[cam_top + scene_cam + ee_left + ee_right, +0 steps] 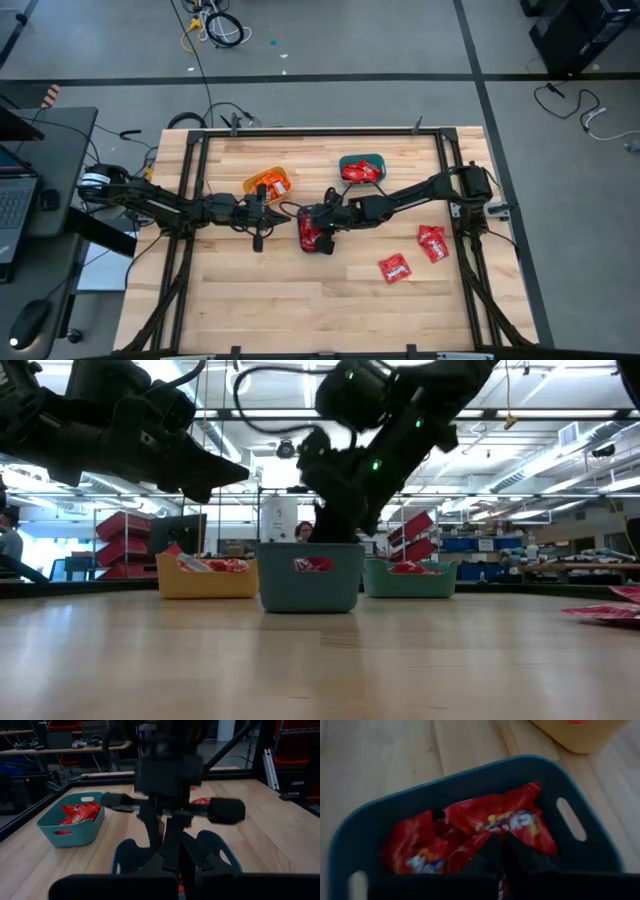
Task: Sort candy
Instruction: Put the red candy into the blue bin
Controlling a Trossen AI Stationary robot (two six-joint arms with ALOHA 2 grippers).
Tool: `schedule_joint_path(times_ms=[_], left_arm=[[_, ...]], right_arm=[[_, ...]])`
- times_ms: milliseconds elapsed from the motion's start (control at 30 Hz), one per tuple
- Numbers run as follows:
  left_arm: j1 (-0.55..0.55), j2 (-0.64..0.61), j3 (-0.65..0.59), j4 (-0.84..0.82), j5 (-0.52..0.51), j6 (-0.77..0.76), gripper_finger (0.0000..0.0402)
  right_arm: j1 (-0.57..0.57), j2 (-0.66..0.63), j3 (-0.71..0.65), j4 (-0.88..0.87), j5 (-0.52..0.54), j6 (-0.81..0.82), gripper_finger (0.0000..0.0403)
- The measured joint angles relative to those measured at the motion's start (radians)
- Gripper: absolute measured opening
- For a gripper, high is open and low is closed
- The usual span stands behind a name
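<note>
Where right claw (501, 851) closes, candy (495, 822) lies beneath, in bin (445, 780).

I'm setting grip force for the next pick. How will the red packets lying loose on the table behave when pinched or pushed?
The two red packets lie flat and look thin, so probably light and likely to slide on the smooth wooden table if pushed. The ones in the blue bin look crinkled and bent, so they are probably floppy. Their glossy wrap may be slippery.

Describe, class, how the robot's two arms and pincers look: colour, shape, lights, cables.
Both arms are dark, jointed, bulky at the joints. The right arm shows small green lights and a black cable looping above it. The left arm is equally black. The right pincer has two dark flat fingers.
</note>
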Motion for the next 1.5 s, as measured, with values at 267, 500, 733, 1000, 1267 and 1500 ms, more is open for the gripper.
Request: schedule_joint_path(times_ms=[267, 500, 733, 1000, 1267, 1500], left_arm=[[0.0, 0.0, 0.0, -0.01, -0.003, 0.0, 0.0003], [0.0, 0.0, 0.0, -0.011, -0.005, 0.0, 0.0003], [0.0, 0.0, 0.0, -0.019, -0.006, 0.0, 0.0003], [0.0, 0.0, 0.0, -0.019, -0.006, -0.004, 0.0003], [0.0, 0.0, 0.0, -0.019, -0.006, -0.008, 0.0003], [0.0, 0.0, 0.0, -0.018, -0.006, -0.007, 0.0003]], right_arm=[[-0.004, 0.017, -0.001, 0.024, 0.004, 0.006, 0.002], [0.021, -0.108, -0.002, -0.133, 0.004, -0.006, 0.0081], [0.132, -0.225, -0.002, -0.428, 0.007, 0.109, 0.0174], [0.312, -0.241, -0.016, -0.72, -0.046, 0.441, 0.0232], [0.48, -0.239, -0.09, -0.716, -0.095, 0.515, 0.0233], [0.596, -0.237, -0.168, -0.623, -0.007, 0.534, 0.0205]])
